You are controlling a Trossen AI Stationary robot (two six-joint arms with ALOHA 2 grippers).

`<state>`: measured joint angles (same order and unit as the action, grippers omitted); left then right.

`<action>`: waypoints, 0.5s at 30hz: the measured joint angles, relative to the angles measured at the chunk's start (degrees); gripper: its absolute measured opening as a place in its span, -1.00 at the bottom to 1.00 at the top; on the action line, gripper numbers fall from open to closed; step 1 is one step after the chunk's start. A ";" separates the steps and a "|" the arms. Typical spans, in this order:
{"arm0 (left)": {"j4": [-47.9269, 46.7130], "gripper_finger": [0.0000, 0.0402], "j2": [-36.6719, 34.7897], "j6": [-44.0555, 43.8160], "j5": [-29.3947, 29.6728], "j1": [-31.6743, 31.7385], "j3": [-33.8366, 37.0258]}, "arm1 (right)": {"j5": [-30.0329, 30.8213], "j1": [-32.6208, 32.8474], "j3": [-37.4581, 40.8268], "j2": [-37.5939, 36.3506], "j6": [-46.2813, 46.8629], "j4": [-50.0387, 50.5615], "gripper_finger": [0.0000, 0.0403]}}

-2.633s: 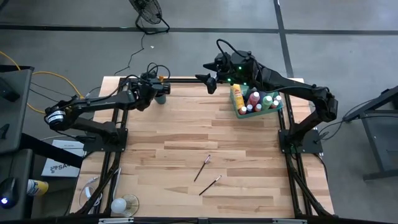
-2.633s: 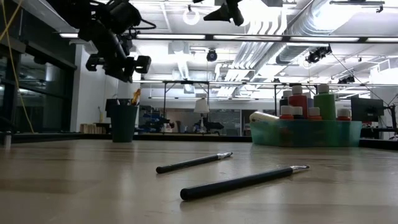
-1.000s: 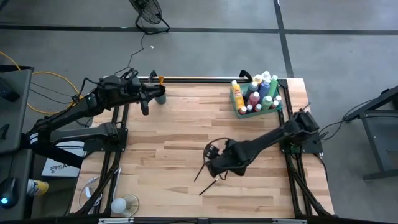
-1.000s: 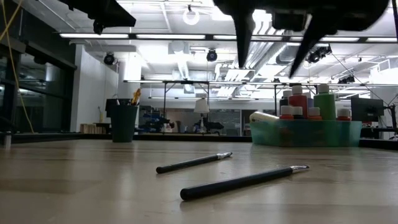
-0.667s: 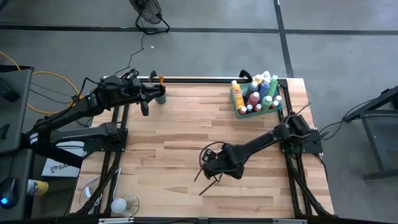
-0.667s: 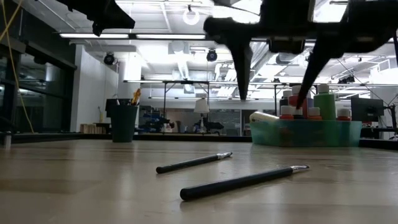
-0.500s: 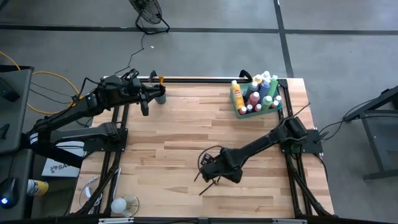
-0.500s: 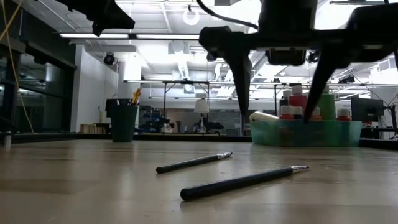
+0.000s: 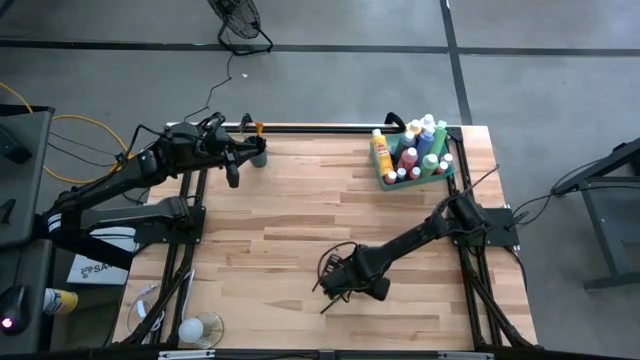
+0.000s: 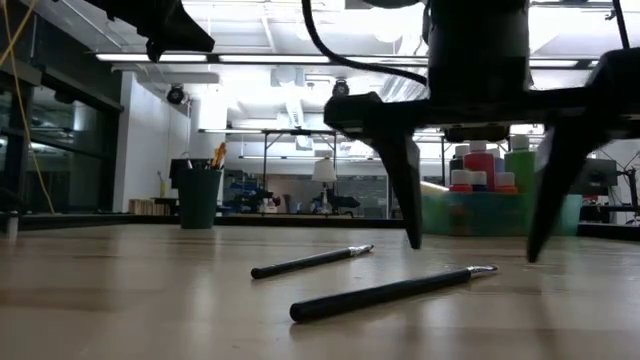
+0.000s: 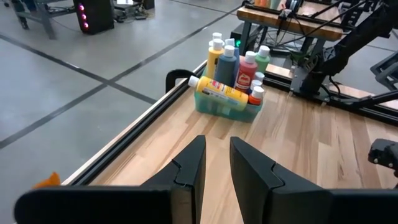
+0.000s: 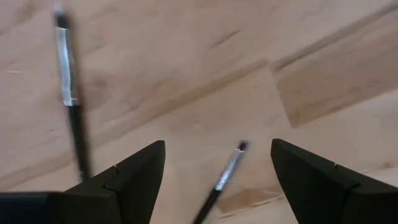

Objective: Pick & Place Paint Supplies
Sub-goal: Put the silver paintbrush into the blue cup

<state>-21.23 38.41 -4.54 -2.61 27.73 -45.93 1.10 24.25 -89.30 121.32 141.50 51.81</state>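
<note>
Two paintbrushes lie loose on the wooden table (image 9: 250, 215), and the right gripper (image 10: 470, 245) hangs just above them with its fingers spread wide, straddling the nearer paintbrush (image 10: 390, 292); the farther paintbrush (image 10: 311, 261) lies just beside it. Nothing is held. Well apart, in the far right corner, the green tray (image 9: 444, 176) holds a cluster of paint bottles (image 9: 408, 158), one yellow bottle (image 11: 219, 91) lying across them. The left gripper (image 11: 216, 171), fingers narrow and empty, waits near the dark cup (image 10: 199, 197) at the far left edge.
</note>
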 joint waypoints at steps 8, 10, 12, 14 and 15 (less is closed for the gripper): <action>-0.23 -0.65 0.00 0.00 0.00 0.00 0.00 | -0.50 -0.24 -0.07 1.02 0.14 -0.95 0.42; -0.40 -0.65 0.00 0.00 0.02 0.00 0.00 | -1.51 -0.24 -0.17 1.68 0.41 -1.41 0.42; -0.51 -0.65 0.00 0.00 0.00 0.00 0.00 | -2.19 -0.28 -0.17 1.71 0.58 -1.52 0.42; -0.80 -0.65 0.00 0.00 0.00 0.00 0.00 | -2.49 -0.31 -0.17 1.75 0.71 -1.47 0.40; -0.98 -0.65 0.00 0.00 0.01 0.01 0.00 | -2.37 -0.28 -0.17 1.75 0.71 -1.19 0.38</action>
<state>-22.21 38.41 -4.54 -2.60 27.74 -45.93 -1.27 23.97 -89.47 123.07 142.21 50.62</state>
